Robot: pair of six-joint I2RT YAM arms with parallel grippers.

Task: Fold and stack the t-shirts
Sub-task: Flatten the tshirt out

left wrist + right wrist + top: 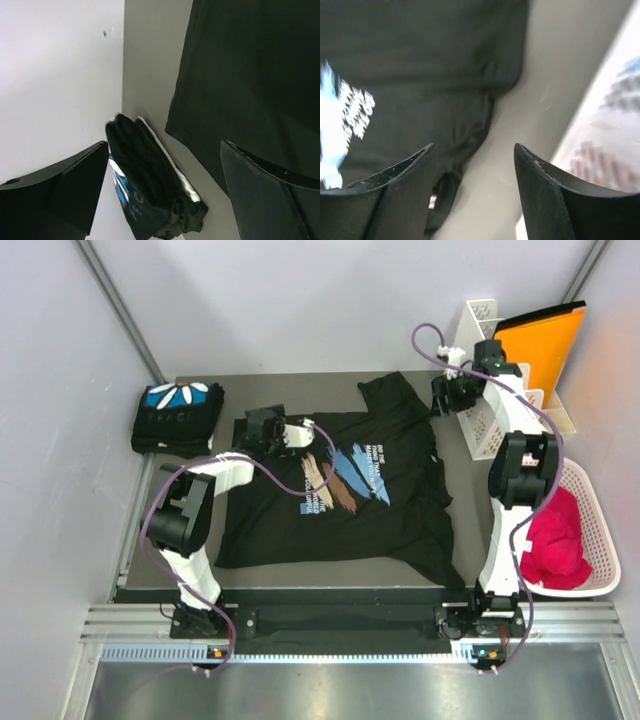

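One black t-shirt [340,490] lies spread flat on the grey table [468,485], its blue-and-tan brush-stroke print facing up. A second t-shirt [178,413], folded, with a blue and white petal print, sits at the back left corner. My left gripper [262,427] hovers over the spread shirt's back left corner. In the left wrist view that gripper [164,144] is open and empty, with the folded shirt [150,185] and the spread shirt's edge [250,75] below. My right gripper [446,395] hangs beside the right sleeve. It [474,146] is open, holding nothing, above the sleeve [470,125].
A white basket [597,505] holding red cloth [555,535] stands at the right edge. Behind it a white rack [480,425] holds an orange folder [542,345]. Pale walls enclose the table on the left, back and right.
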